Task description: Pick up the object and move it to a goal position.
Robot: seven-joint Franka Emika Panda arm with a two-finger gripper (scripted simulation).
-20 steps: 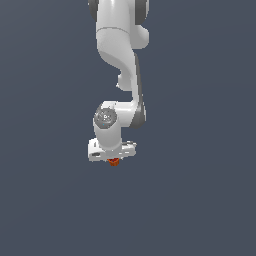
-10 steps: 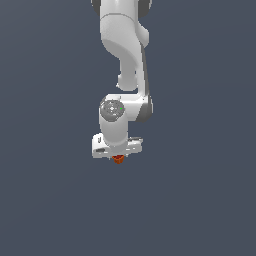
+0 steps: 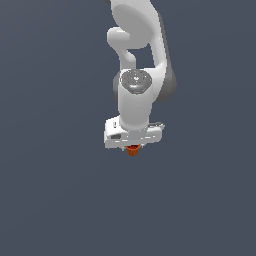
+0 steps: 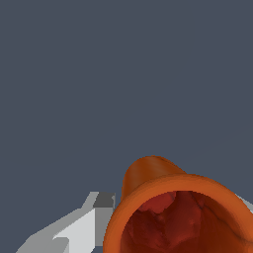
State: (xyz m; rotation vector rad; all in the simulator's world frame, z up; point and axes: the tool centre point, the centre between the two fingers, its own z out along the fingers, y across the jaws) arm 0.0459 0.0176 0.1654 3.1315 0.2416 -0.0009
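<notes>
The object (image 3: pixel 132 150) is a small orange-red cup, peeking out just beneath the white hand of my arm in the exterior view. My gripper (image 3: pixel 132 148) is shut on it, and the hand hides most of the cup. In the wrist view the object (image 4: pixel 173 207) fills the near part of the picture, its flared rim and darker red hollow facing the camera. One grey-white finger (image 4: pixel 86 225) lies against its side. The other finger is almost fully hidden behind the rim.
Only a plain dark grey-blue surface (image 3: pixel 50 200) shows around the arm in both views. The white arm (image 3: pixel 137 60) rises out of the frame.
The arm has swung toward the exterior view's right and its wrist has turned, carrying the cup along with it. The grip on the cup is unchanged.
</notes>
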